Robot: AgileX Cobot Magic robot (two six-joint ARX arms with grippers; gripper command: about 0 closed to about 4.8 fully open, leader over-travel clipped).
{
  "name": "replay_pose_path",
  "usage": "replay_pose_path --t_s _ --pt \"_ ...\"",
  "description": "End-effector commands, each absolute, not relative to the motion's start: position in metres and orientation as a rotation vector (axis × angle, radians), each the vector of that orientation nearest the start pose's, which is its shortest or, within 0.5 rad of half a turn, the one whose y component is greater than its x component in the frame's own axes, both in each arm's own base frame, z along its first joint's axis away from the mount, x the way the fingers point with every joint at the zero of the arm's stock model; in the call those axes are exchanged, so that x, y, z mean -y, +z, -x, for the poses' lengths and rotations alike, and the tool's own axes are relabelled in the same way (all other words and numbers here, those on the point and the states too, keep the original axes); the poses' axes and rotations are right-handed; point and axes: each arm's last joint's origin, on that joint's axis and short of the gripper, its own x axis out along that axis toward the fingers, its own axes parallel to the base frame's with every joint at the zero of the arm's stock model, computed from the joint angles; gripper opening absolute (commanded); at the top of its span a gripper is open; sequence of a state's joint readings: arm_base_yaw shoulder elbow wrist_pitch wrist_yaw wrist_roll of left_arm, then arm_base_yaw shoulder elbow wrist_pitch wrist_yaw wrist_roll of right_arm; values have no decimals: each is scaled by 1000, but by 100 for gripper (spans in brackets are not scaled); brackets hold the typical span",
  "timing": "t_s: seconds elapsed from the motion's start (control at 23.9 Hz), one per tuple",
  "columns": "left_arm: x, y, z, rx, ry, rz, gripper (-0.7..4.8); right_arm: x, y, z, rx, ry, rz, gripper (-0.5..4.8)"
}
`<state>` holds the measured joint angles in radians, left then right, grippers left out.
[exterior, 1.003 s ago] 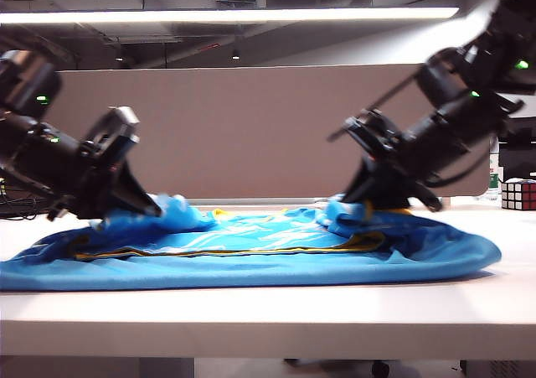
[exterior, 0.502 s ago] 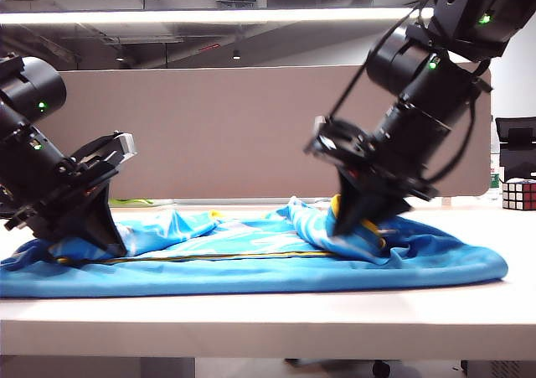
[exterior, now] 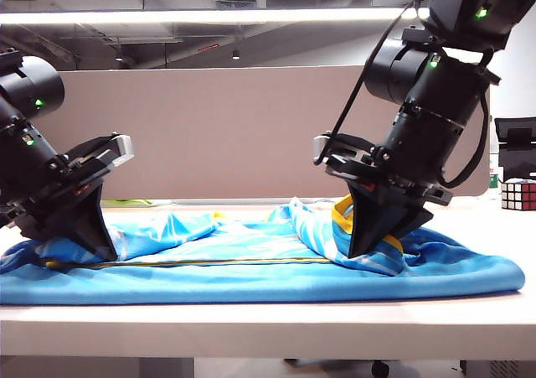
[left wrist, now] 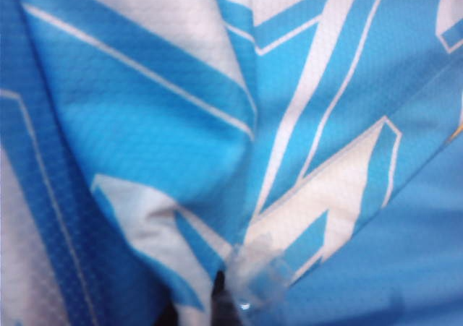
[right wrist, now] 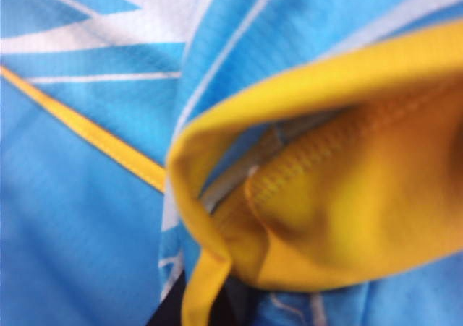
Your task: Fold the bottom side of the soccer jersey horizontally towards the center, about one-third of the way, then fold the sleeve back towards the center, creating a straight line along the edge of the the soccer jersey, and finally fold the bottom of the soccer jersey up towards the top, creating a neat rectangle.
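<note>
The soccer jersey [exterior: 251, 265] lies spread across the white table, sky blue with white streaks and a thin yellow line. My left gripper [exterior: 99, 248] points down at its left end, shut on a fold of the cloth. In the left wrist view the blue and white fabric [left wrist: 217, 123] fills the frame, bunched at the gripper [left wrist: 224, 297]. My right gripper [exterior: 362, 248] points down right of the middle, shut on a raised fold with the yellow trim [exterior: 342, 214]. In the right wrist view the yellow band [right wrist: 347, 181] is gathered at the gripper [right wrist: 210, 304].
A grey partition [exterior: 226, 126] stands behind the table. A Rubik's cube [exterior: 517, 194] sits at the far right on the table [exterior: 268, 323]. The jersey's near edge lies a little back from the table's front edge.
Both grippers have tilted to point more steeply down and carried their folds of the jersey toward the near side. The right fold is still raised.
</note>
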<state>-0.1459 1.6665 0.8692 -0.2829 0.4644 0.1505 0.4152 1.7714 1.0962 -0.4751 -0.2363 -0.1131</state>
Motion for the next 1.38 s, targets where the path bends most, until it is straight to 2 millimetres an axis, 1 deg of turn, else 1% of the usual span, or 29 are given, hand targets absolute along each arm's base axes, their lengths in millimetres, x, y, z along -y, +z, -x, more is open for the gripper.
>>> replay_pose_path --t_s 0.04,0.17,0.25,0.46,0.71,0.75,0.79,0.84,0.88,0.92,1.0,1.09,1.13,1.25,1.3,1.38 --pt "56 164 -293 -990 -634 19 -6 -145 189 -305 -1043 724 175 -6" --pt "57 177 -290 -943 -653 19 -6 -144 200 -303 -998 756 154 -6" --pt "57 180 -287 -941 -654 19 -6 -146 202 -300 -1001 765 156 -6" --pt "56 176 -280 -1032 -652 35 -6 -153 194 -293 -1056 785 172 -6" --pt "56 173 -274 -1105 -655 46 -4 -159 190 -284 -1104 807 188 -4" --pt "56 173 -273 -1111 -654 48 15 -159 190 -282 -1115 814 189 12" --pt "56 173 -273 -1113 -654 49 74 -159 189 -282 -1124 817 187 53" --pt "56 175 -273 -1100 -677 62 280 -160 190 -281 -1127 840 170 184" --pt "57 177 -274 -1092 -685 67 350 -160 191 -281 -1126 841 160 221" --pt "57 180 -276 -1078 -690 67 378 -159 194 -283 -1122 828 145 244" --pt "57 189 -278 -1048 -691 61 376 -157 202 -285 -1099 822 137 248" --pt "57 201 -279 -1002 -690 55 376 -157 215 -286 -1060 816 133 248" --pt "57 216 -277 -952 -686 48 376 -154 230 -286 -1018 801 133 248" --pt "54 236 -269 -890 -665 26 376 -146 255 -282 -965 751 132 248" --pt "52 241 -265 -881 -645 14 376 -141 264 -279 -950 726 127 248" --pt "48 250 -255 -893 -573 -10 376 -130 274 -273 -948 695 112 247"
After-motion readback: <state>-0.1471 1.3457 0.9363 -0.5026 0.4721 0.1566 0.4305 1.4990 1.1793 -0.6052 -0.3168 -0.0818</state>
